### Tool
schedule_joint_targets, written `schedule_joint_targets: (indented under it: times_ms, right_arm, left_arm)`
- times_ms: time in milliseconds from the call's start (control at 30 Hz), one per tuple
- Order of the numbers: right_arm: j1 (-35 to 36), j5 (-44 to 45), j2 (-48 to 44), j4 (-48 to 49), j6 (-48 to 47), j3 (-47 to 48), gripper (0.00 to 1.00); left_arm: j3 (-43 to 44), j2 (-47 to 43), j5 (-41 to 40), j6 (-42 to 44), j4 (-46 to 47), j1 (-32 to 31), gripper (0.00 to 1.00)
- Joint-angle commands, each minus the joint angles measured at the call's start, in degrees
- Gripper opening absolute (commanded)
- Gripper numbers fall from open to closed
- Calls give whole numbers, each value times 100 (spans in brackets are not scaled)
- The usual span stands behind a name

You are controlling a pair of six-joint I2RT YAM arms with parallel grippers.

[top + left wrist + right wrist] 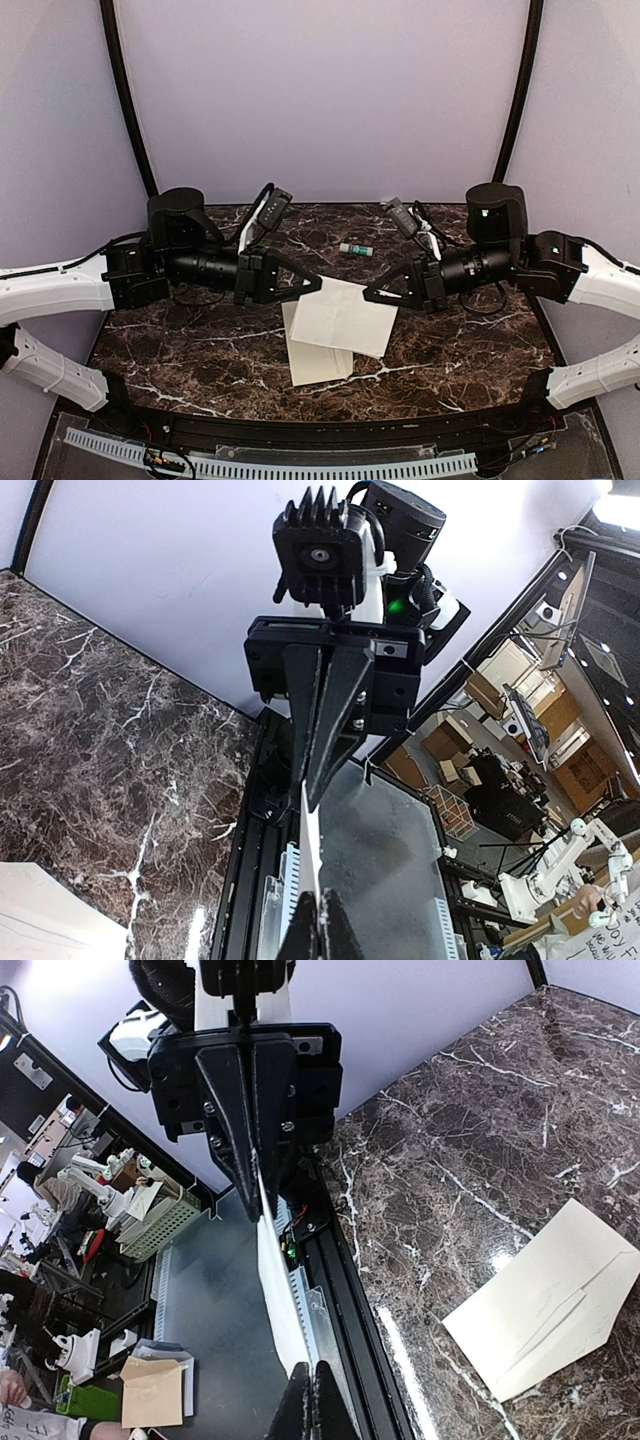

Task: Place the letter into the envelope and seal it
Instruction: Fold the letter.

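Observation:
The letter (345, 315), a cream sheet, hangs in the air above the table's middle, held at opposite edges by both grippers. My left gripper (318, 285) is shut on its left edge and my right gripper (368, 295) on its right edge. In the left wrist view the letter (310, 850) shows edge-on, running from my left gripper (319, 898) up to the right gripper's fingers (330, 720). In the right wrist view it (278, 1300) also shows edge-on above my right gripper (310, 1370). The envelope (318, 362) lies flat on the table, partly under the letter, and shows with its flap in the right wrist view (550, 1300).
A small green tube (355, 249) lies on the dark marble table (200, 350) behind the letter. A black rail (300, 425) runs along the near table edge. Black frame posts (128, 100) stand at the back corners.

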Motion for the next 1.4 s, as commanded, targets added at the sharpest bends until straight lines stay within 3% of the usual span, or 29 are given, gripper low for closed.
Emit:
schedule_joint_targets:
  times_ms: [0,33,67,233,433,533,633,833,1000,1200,1367]
  right_arm:
    - [-30,-41,-87,175,-4,-19,0]
    - [-30,-59,-58,161,-18,-3,0]
    - [-33,-78,-24,134,-46,21,0]
    - [-34,-189,203,-138,-213,234,0]
    - [-35,-178,281,-672,-381,360,0]
    - [-30,-296,342,-808,-410,357,0]
    - [-28,-295,453,-939,-482,379,0]
    - [-28,-435,601,-1012,-597,550,0]
    - [-25,-504,738,-1296,-782,760,0]
    - [-35,-505,735,-1332,-799,796,0]
    - [-30,-551,776,-1284,-792,779,0]
  left_arm:
    - [-134,-241,16,33,183,41,7]
    - [-136,-246,16,24,183,44,15]
    - [-140,-249,14,13,178,47,30]
    - [-8,-256,-149,212,-111,44,64]
    - [487,-440,-848,778,-1227,277,75]
    - [952,-272,-1000,1146,-1886,287,77]
    - [1474,190,-613,1486,-2460,260,75]
    - [1786,769,43,1667,-2488,-51,71]
    - [2011,1222,354,1769,-2756,-153,59]
    - [1886,1304,343,1783,-2755,-154,53]
    - [1911,1442,446,1785,-2733,-155,38]
